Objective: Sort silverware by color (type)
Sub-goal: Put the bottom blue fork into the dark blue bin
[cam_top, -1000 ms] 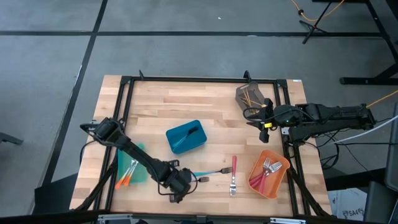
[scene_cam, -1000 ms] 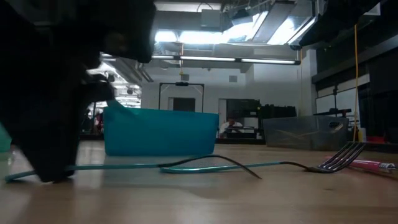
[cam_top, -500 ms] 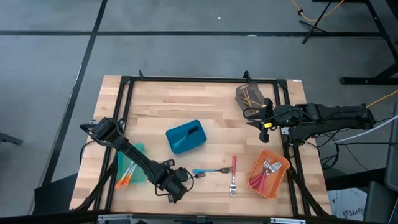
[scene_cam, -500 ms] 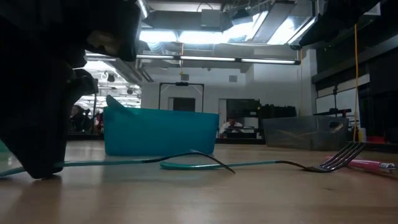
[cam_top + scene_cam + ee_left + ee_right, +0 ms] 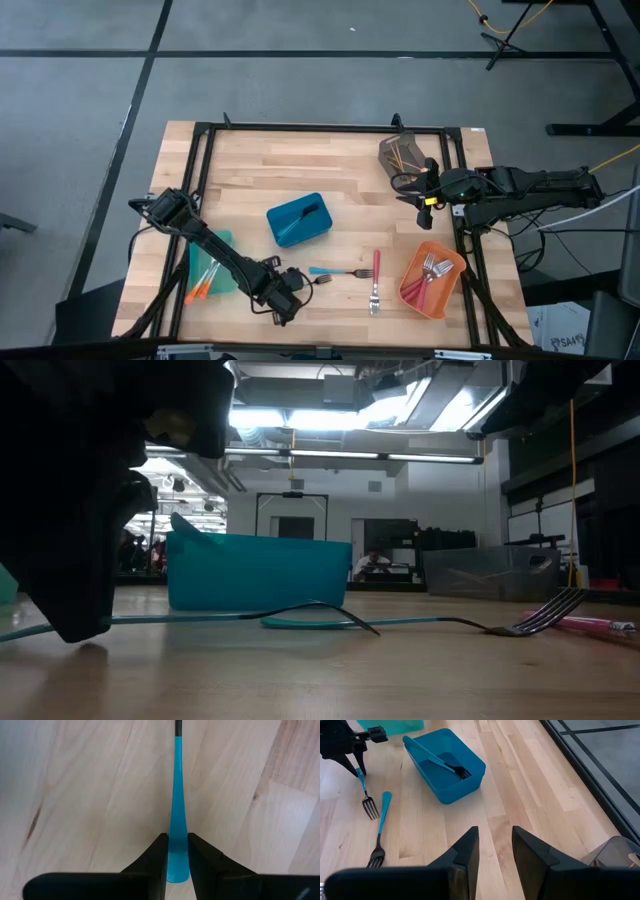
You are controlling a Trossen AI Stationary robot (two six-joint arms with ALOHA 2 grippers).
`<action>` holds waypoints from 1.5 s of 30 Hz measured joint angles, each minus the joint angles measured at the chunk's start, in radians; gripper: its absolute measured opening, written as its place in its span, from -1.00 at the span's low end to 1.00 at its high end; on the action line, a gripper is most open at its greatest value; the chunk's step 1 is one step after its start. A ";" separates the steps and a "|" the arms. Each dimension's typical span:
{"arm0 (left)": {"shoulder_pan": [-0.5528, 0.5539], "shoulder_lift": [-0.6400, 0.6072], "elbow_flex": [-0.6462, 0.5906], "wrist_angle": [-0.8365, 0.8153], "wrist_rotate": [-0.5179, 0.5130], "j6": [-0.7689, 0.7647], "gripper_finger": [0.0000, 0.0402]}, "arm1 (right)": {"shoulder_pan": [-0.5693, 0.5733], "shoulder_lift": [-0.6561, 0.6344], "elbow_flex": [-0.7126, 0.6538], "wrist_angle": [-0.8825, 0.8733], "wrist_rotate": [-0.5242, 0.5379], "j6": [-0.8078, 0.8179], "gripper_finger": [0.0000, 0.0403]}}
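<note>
My left gripper (image 5: pixel 284 290) (image 5: pixel 176 837) is low over the table's near side, shut on a blue-handled fork (image 5: pixel 312 283) (image 5: pixel 364 790). A second blue-handled fork (image 5: pixel 337 272) lies flat just beyond it, and a red-handled fork (image 5: pixel 376 280) lies to their right. The blue bin (image 5: pixel 300 220) holds one blue fork, the orange bin (image 5: pixel 447 290) several red-handled forks, the teal bin (image 5: pixel 224 262) orange-handled ones, and the grey bin (image 5: pixel 398 154) gold ones. My right gripper (image 5: pixel 426 192) (image 5: pixel 495 842) hangs open over the table's right edge. My left gripper pinches the blue handle near its broad free end (image 5: pixel 175 827) between the two fingers (image 5: pixel 161 851), which come from above and lie across the handle. The fork stretches toward the table's right, and its tines (image 5: pixel 355 626) rest on the wood.
A black frame rail (image 5: pixel 300 128) runs around the table. Bare wood lies between the blue bin and the grey bin, and along the far side. In the low view the blue bin (image 5: pixel 258 572) stands behind the two forks.
My left gripper has risen a little, moving the held blue fork with it. The fork's tines have trailed along and come away from the second blue fork, whose handle end has swung toward the table's far side. The gripper has stayed shut.
</note>
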 joint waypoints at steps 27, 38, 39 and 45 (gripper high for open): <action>0.069 -0.002 0.002 0.082 -0.073 0.042 -0.73 | 0.000 0.000 0.000 0.000 0.000 0.000 -0.48; 0.108 -0.003 0.003 0.115 -0.095 0.133 -0.73 | 0.000 0.000 0.000 0.000 0.000 0.000 -0.48; 0.112 -0.003 0.003 0.115 -0.095 0.141 -0.73 | 0.000 0.000 0.000 0.000 0.000 0.000 -0.48; 0.139 -0.007 0.003 0.114 -0.087 0.205 -0.73 | 0.000 0.000 0.000 0.000 0.000 0.000 -0.48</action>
